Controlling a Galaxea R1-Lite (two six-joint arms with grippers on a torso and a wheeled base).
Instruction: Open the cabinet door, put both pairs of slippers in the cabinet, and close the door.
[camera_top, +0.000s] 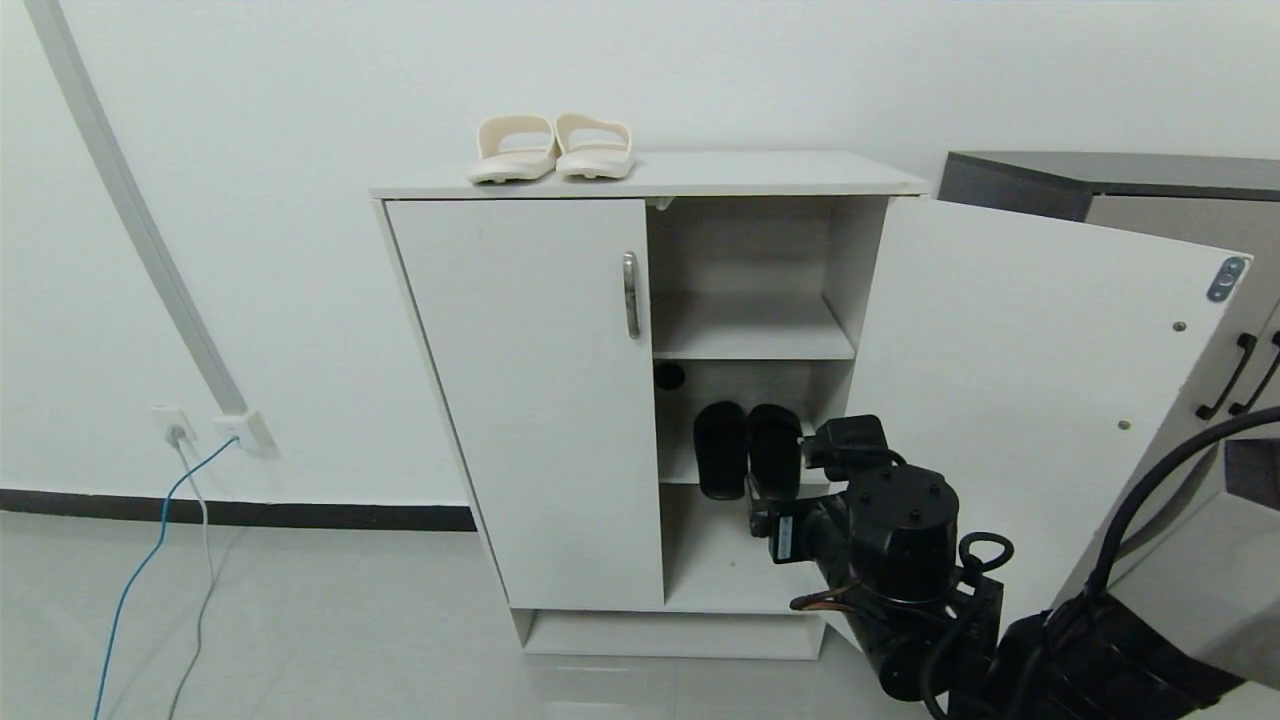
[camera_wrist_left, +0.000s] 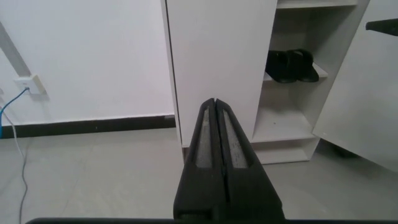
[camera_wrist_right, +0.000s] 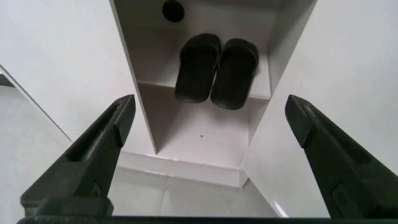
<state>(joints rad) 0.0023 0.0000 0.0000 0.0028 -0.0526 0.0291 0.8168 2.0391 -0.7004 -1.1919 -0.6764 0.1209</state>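
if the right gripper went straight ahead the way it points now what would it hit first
Probably the black slippers on the middle shelf, or that shelf's front edge; the right gripper faces them, depth unclear.

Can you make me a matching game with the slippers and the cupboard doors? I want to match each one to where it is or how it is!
Things:
1. black slippers
2. cream slippers
3. left door
4. right door

Places and states:
A. swung open
B. on top of the cabinet
C. shut
D. inside the cabinet

Right pairs: 1-D, 2-B, 3-C, 4-A.
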